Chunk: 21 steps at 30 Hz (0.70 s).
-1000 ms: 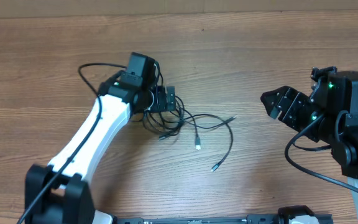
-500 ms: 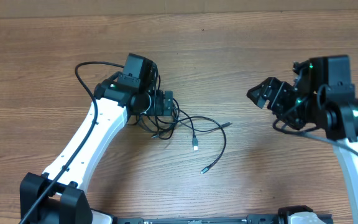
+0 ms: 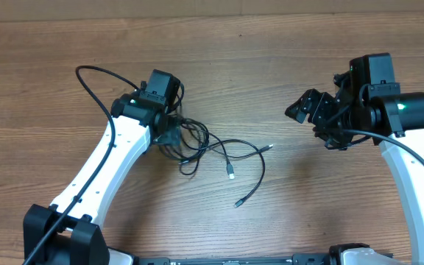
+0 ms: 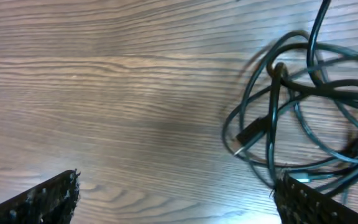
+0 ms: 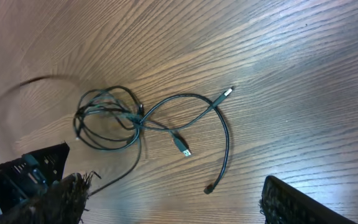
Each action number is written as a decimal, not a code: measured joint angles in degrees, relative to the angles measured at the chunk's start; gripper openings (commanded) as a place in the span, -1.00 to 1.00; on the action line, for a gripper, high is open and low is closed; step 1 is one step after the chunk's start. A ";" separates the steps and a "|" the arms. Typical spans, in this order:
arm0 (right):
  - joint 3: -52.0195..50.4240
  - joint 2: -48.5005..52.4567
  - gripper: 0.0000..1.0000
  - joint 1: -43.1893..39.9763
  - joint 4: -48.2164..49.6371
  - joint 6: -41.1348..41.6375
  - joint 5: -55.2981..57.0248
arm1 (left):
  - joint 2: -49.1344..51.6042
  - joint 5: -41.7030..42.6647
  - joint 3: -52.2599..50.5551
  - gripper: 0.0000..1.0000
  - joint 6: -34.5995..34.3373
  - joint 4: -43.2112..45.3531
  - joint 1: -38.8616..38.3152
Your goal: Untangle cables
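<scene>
The tangled cables lie on the bench just beside the wide-open, empty left gripper. The right gripper, likewise open and empty, hovers well apart.

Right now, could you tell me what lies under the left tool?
Tangled cables lie on the wooden table beneath the open left tool; overhead, the tool hides part of the tangle.

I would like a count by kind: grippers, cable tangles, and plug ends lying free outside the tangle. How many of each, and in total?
Grippers: 2 (left gripper, right gripper)
Cable tangles: 1 (cable tangle)
Free plug ends: 3 (upper plug end, middle plug end, lower plug end)
Total: 6
</scene>
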 measured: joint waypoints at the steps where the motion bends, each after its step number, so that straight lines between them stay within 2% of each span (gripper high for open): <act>1: 0.00 0.00 0.77 0.00 0.00 0.00 -0.02 | 0.00 -0.57 0.00 0.99 0.02 -0.31 0.00; 8: 0.00 0.00 0.79 0.00 0.04 -0.02 0.00 | 0.74 -2.93 0.00 0.99 -0.52 -2.08 0.00; 16: 0.00 0.00 0.85 0.00 0.07 0.00 -0.02 | 1.25 -1.53 0.15 0.99 -2.69 0.04 0.04; 21: 0.00 0.00 0.85 0.00 0.13 -0.04 0.00 | 1.62 -2.19 6.71 0.99 -3.85 -3.13 2.49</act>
